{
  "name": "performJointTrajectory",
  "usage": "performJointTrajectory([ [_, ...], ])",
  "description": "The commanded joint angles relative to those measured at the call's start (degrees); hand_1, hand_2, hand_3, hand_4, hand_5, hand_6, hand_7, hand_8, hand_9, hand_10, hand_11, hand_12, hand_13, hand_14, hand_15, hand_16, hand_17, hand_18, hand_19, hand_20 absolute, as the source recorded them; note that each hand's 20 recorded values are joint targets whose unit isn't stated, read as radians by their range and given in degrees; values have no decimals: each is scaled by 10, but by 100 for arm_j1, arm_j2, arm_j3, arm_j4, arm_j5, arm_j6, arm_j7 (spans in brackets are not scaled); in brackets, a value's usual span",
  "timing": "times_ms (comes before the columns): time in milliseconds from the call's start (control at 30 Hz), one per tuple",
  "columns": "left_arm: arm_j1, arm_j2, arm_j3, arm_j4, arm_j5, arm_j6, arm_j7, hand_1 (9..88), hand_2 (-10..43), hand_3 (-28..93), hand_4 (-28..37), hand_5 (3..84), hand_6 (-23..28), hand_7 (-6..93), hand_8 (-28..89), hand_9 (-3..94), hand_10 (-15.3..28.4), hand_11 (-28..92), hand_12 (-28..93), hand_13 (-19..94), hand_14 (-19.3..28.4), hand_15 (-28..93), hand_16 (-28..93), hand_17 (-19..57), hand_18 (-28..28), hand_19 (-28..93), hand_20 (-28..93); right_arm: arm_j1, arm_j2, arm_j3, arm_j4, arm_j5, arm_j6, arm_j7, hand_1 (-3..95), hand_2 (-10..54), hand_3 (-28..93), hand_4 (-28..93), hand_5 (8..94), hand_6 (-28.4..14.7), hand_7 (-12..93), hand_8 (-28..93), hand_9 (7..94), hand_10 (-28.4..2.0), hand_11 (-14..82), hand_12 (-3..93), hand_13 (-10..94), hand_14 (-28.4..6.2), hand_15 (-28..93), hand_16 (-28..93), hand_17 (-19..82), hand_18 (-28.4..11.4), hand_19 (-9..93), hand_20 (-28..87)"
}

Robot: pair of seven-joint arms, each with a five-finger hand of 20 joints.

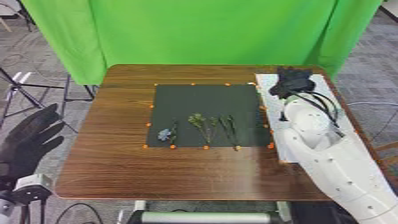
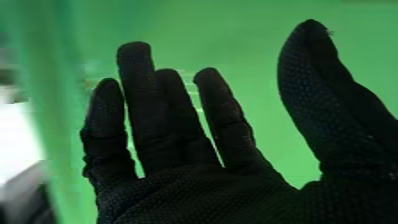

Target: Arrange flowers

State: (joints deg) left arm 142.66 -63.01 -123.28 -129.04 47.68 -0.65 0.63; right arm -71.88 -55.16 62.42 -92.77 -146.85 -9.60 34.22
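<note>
On a dark mat (image 1: 182,100) on the table lie a small blue flower (image 1: 164,134) with a dark stem beside it, a yellowish-green sprig (image 1: 197,120) in the middle, and thin green stems (image 1: 228,127) to its right. My right hand (image 1: 293,82) is over the far end of the white strip, beyond and to the right of the flowers. In the right wrist view my right hand (image 2: 195,195) has straight, spread fingers and holds nothing. My left hand (image 1: 27,142) is off the table's left side, open and away from the flowers.
The brown table (image 1: 178,175) has orange markers round the mat. A long white strip (image 1: 284,145) lies along its right side, under my right arm. A green curtain (image 1: 204,35) hangs behind the far edge; tripod legs stand at the left.
</note>
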Motion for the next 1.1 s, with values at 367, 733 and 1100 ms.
performJointTrajectory([
  [367,66,-36,-40,-9,21,-22,-78,241,-18,702,-273,199,6,212,-112,185,89,87,201,123,120,160,65,-131,182,342,88,-2081,841,1355,-950,-19,190,4,298,-95,865,-282,462,-34,375,-145,473,-142,375,274,489,-99,553,201,144,-210,718,482],
  [733,6,27,-7,22,23,-34,-106,242,-16,701,-274,198,5,213,-112,186,89,88,200,123,120,161,65,-131,182,341,88,-2176,930,1258,-493,-368,307,25,295,-95,877,-283,456,-32,391,-155,440,-143,370,273,458,-98,572,198,138,-204,716,492],
  [1100,13,35,18,29,15,-16,-106,242,-16,702,-273,199,6,213,-112,185,89,88,199,123,120,163,65,-131,182,342,88,-1822,957,762,258,-798,1309,-74,395,-95,839,-282,506,0,449,-90,595,-81,348,360,587,-56,582,269,195,-196,749,500],
])
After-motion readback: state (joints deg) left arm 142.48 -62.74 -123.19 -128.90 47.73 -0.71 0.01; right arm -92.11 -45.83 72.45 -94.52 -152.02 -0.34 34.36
